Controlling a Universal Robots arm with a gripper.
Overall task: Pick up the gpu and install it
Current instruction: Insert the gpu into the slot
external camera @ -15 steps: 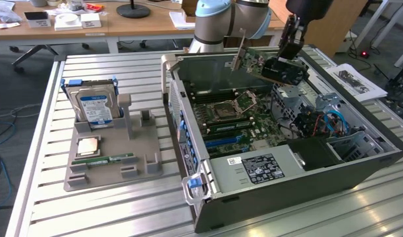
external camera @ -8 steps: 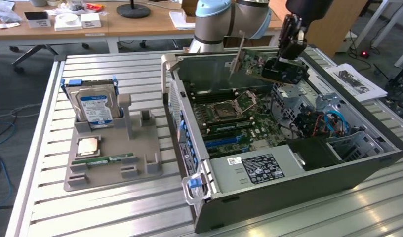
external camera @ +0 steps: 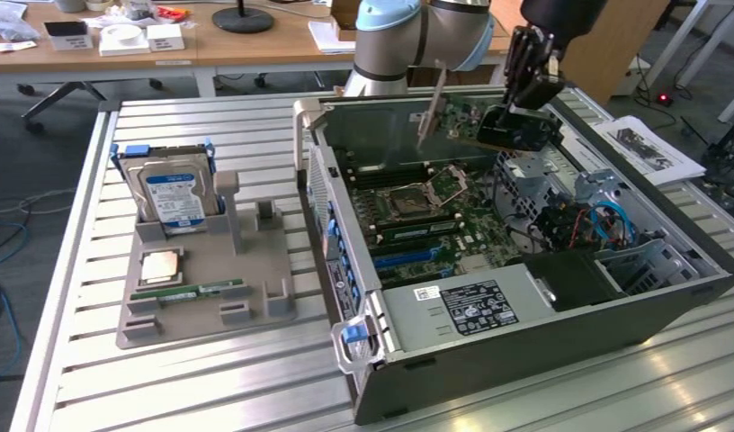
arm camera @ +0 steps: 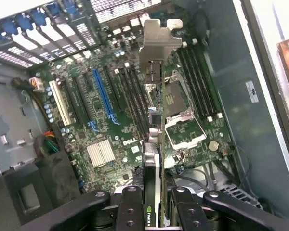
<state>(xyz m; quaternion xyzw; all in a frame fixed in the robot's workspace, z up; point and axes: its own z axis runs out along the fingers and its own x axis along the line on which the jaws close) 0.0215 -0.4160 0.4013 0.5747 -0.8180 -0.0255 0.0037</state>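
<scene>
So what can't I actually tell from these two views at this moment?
- Wrist view: the gpu is seen edge-on, so its faces and the strip of motherboard right behind it are hidden.
- Exterior view: the body of the tool covers the spot where it grips the card.
- Exterior view: the print on the white label is too small to read.

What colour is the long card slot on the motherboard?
The slot is blue, standing among black ones; the wrist view shows it best.
</scene>
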